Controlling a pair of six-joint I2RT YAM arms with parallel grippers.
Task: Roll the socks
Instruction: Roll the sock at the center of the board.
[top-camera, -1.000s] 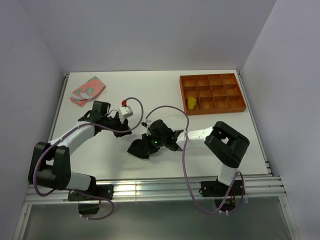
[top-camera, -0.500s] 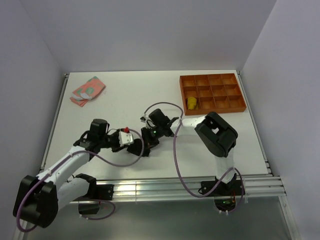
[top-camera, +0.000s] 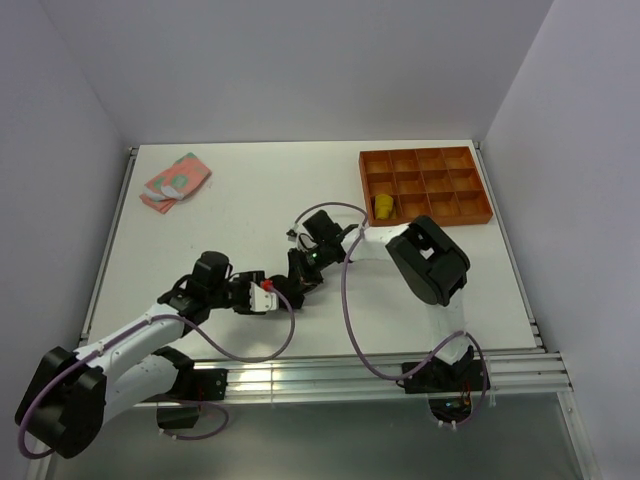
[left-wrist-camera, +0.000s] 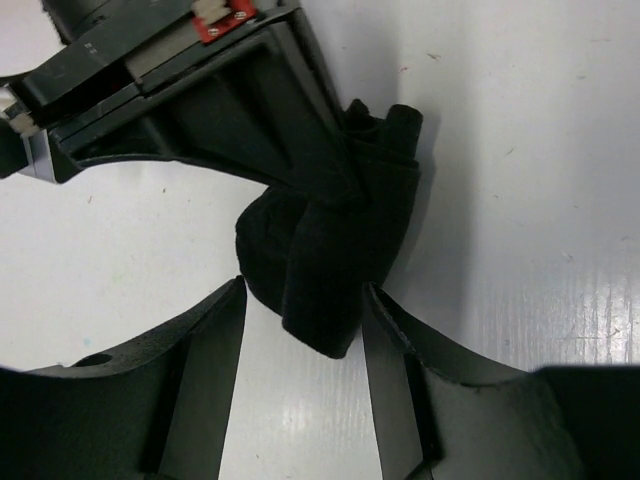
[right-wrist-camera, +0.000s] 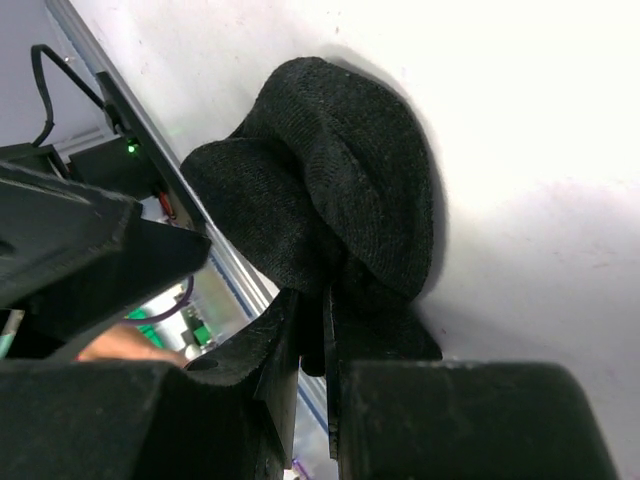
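Moved inward over the white surface (top-camera: 220, 210), the left arm (top-camera: 130, 335) now meets the right arm (top-camera: 375, 240). Between them lies the bunched black sock (left-wrist-camera: 330, 250): right jaws clamped on it, left jaws apart astride its loose end; best close squarely there.

Even, diffuse light from above falls on the white table (top-camera: 250, 190), and the overhead view is bright and sharp, with only faint, soft shadows under the arms. In both wrist views the black sock (left-wrist-camera: 330, 250) casts a soft grey shadow to its right. Its knit is crisp in the right wrist view, while the nearest foreground is dark and blurred. Striped glare marks the table at the lower right of the left wrist view.
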